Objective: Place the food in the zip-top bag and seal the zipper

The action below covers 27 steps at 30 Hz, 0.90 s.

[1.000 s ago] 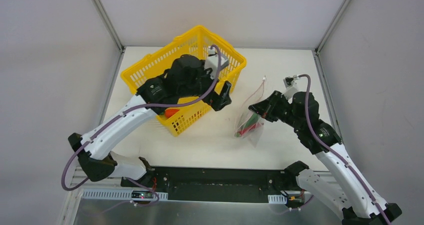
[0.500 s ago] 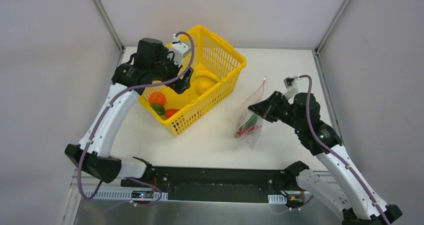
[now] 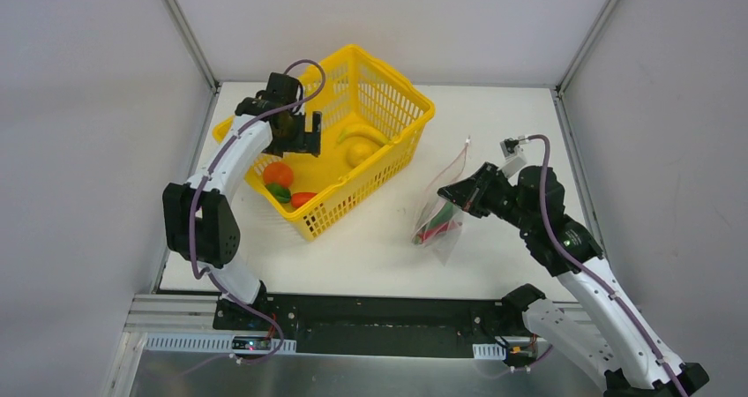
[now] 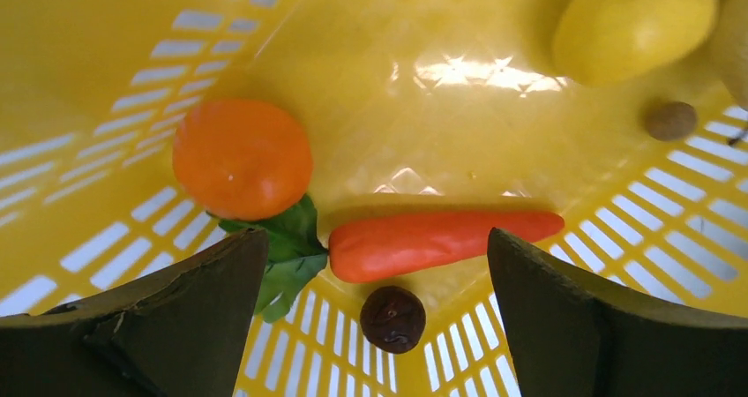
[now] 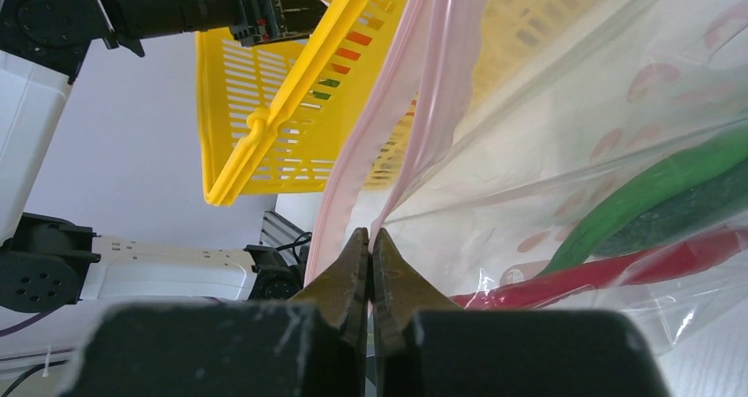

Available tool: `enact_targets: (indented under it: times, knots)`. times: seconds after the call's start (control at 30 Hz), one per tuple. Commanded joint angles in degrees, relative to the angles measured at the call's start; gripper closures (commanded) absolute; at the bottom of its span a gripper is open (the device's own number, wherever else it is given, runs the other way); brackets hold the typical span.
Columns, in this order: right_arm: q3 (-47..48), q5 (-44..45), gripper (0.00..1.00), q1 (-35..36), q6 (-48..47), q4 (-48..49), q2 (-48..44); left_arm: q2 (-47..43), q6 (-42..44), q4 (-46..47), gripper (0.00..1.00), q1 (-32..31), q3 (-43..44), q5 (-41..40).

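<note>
My left gripper (image 4: 375,238) hangs open inside the yellow basket, well above its floor. Below it lie an orange round fruit (image 4: 243,157), a red-orange carrot (image 4: 441,238) and a small dark ball (image 4: 392,318). A yellow lemon (image 4: 635,22) lies farther off. From above, this gripper (image 3: 304,141) is in the basket's left part, near the orange fruit (image 3: 278,174). My right gripper (image 5: 370,238) is shut on the zip-top bag (image 3: 441,216) at its pink zipper (image 5: 432,79), holding the mouth up. Inside the bag are a green pepper (image 5: 653,185) and a red chili (image 5: 617,269).
The yellow basket (image 3: 401,106) stands at the back centre-left, its right rim a short way from the bag. It also holds a banana (image 3: 357,132) and a small brown nut (image 4: 670,119). Grey walls close the table on three sides.
The left arm swung left from beside the basket's right rim and dropped its open gripper into the basket's left part. The right gripper and the bag have not moved.
</note>
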Motion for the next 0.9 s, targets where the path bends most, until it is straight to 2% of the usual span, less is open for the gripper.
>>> enact_targets:
  times: [0.0,0.13,0.3,0.37,0.5,0.8,0.87]
  knots:
    - [-0.1,-0.9,0.99,-0.1,0.5,3.4,0.2,-1.5,-14.4,3.2,0.01,-0.3,-5.1,-14.4]
    - [-0.2,-1.0,0.99,-0.1,0.6,3.8,0.5,-3.1,-20.4,6.5,0.01,-0.4,-9.8,-25.1]
    - [-0.4,-1.5,0.98,-0.1,0.6,4.3,1.1,-1.7,-28.1,6.9,0.01,-0.4,-10.8,-34.9]
    - [-0.3,-1.7,0.98,-0.1,0.6,4.3,1.2,0.4,-29.0,7.2,0.01,-0.4,-9.9,-35.1]
    - [-0.3,-1.5,0.98,-0.2,0.5,4.3,1.1,5.4,-33.5,2.2,0.01,-0.5,-6.6,-37.3]
    - [0.1,-1.8,0.98,-0.2,0.2,4.2,1.8,9.8,-38.6,2.8,0.01,-0.4,-8.6,-34.1]
    - [0.0,-1.8,0.97,-0.2,0.2,4.2,1.9,10.4,-38.7,2.5,0.10,-0.5,-8.5,-34.0]
